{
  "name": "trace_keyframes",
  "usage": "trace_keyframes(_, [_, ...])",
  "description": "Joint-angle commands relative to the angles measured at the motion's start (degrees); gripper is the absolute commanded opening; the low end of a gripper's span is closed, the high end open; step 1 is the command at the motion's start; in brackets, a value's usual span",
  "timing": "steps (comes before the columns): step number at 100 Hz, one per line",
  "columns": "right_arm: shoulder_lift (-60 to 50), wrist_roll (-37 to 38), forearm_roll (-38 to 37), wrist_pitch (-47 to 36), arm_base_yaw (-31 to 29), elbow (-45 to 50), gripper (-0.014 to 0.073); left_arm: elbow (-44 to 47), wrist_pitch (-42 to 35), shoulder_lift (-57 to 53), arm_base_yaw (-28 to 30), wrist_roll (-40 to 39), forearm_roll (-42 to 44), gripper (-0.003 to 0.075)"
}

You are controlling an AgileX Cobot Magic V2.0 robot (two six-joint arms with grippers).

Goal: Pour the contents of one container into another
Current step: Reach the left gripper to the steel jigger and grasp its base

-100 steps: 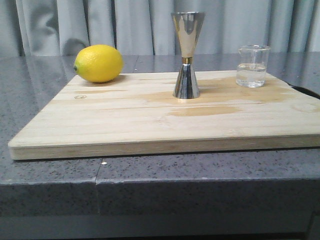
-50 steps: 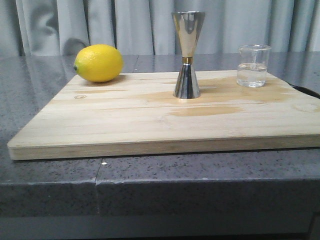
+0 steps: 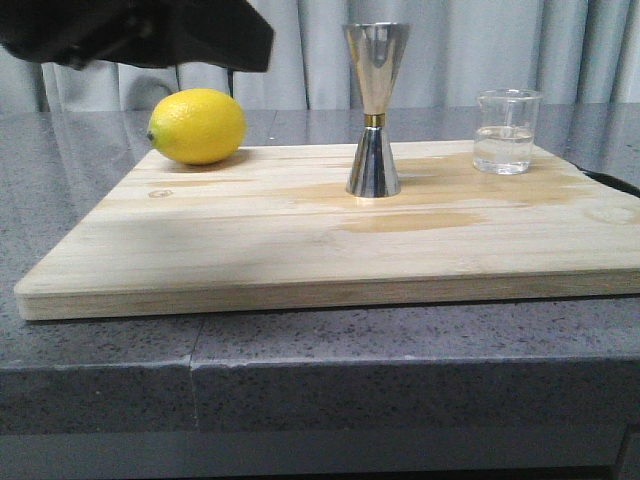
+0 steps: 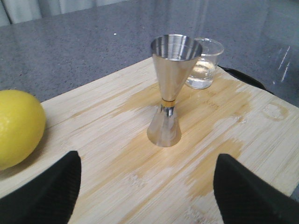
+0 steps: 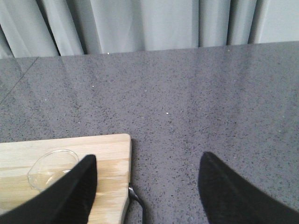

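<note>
The clear glass beaker (image 3: 507,132) stands at the back right corner of the wooden board (image 3: 300,250) and holds a little clear liquid. The steel hourglass jigger (image 3: 374,110) with its gold waist band stands upright at the board's middle. In the left wrist view my left gripper (image 4: 147,156) is open above the board, short of the jigger (image 4: 170,84), with the beaker (image 4: 203,65) behind it. My right gripper (image 5: 148,157) is open over the counter beside the board's corner. One of its fingers (image 5: 70,191) partly covers the beaker (image 5: 49,170).
A yellow lemon (image 3: 197,126) lies at the board's back left corner. My left arm (image 3: 150,35) hangs dark above it. Damp patches stain the board around the jigger. A thin dark handle (image 5: 136,198) sticks out at the board's right edge. Grey curtains close off the back.
My left arm has come into the front view at the top left and casts a shadow on the board's left side. The beaker, jigger and lemon have not moved.
</note>
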Motion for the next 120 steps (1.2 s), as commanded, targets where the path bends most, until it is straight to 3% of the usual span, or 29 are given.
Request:
trace_keyframes(1, [-0.60,-0.59,-0.50,-5.33,0.11,-2.17,0.0424,-2.01,-10.36,2.37,-3.36,0.14,0.00,0.0547])
trace_keyframes(17, [-0.60,-0.59,-0.50,-5.95,0.11,-2.17,0.0424,-2.01,-21.14,9.11,-6.73,-0.69,0.32,0.0546])
trace_keyframes(34, [-0.60,-0.59,-0.50,-6.21,0.11,-2.17,0.0424,-2.01,-27.54,14.58,-6.55,-14.41,8.32,0.0546])
trace_keyframes(45, [-0.60,-0.59,-0.50,-6.21,0.11,-2.17,0.0424,-2.10,-31.95,17.54,-6.55,-18.17,11.82,0.0546])
trace_keyframes(120, [-0.60,-0.59,-0.50,-6.35,0.11,-2.17,0.0424,-12.83,-33.52,27.77,-4.01,-20.42,12.91,0.0546])
